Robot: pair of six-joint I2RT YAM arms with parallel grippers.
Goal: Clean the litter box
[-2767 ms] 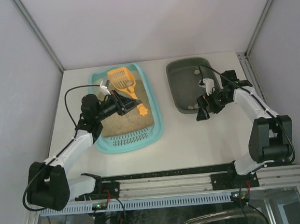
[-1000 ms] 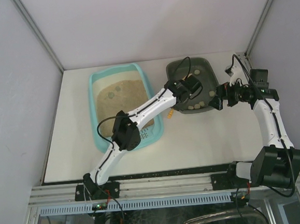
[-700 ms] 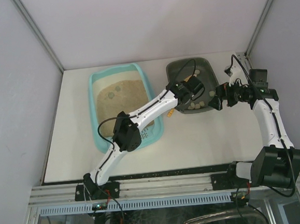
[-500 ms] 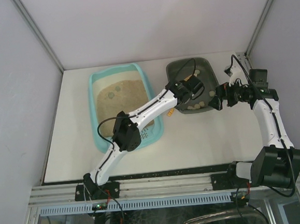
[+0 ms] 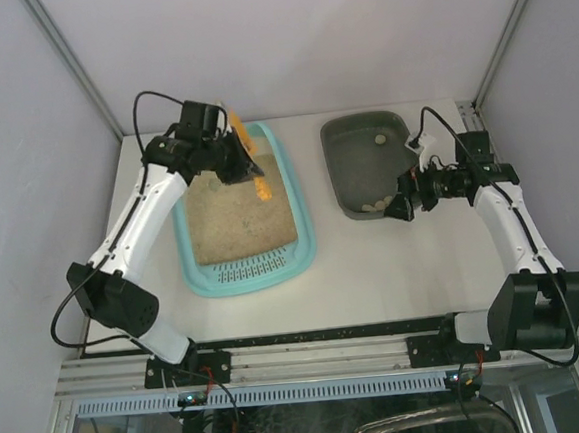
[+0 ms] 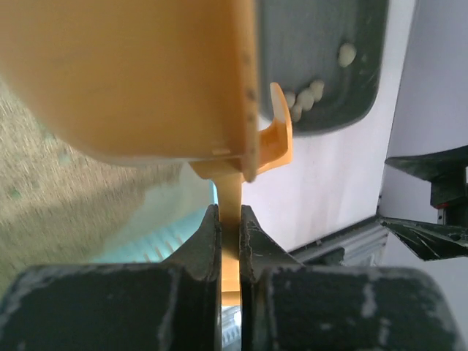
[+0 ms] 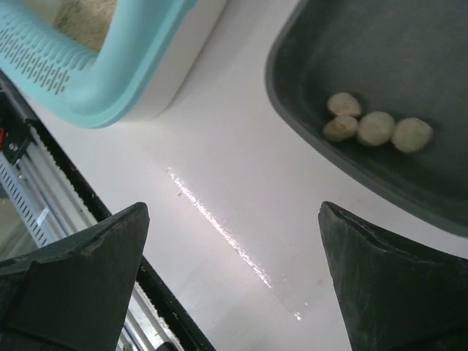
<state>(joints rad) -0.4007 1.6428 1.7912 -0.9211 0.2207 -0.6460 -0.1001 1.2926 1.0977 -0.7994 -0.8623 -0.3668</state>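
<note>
Left jaws clenched on orange scoop (image 6: 131, 73) handle, scoop raised over litter box (image 5: 249, 271) at ten o'clock on the surface. Step: scooping; next, dip into sand. Grey tray (image 5: 360, 161), one o'clock, holds clumps (image 5: 373, 207). Right jaws released.

Overhead, you are getting bright, even, diffuse light. Shadows under the arms are lying soft and faint on the white table (image 5: 374, 270). On the right wrist, a thin glare streak is crossing that table, and the fingers (image 7: 80, 285) of the right gripper (image 7: 234, 210) are showing dark and soft-edged. On the left wrist, the orange scoop (image 6: 131, 73) is looming out of focus and the litter box (image 6: 164, 219) behind it is blurring.
</note>
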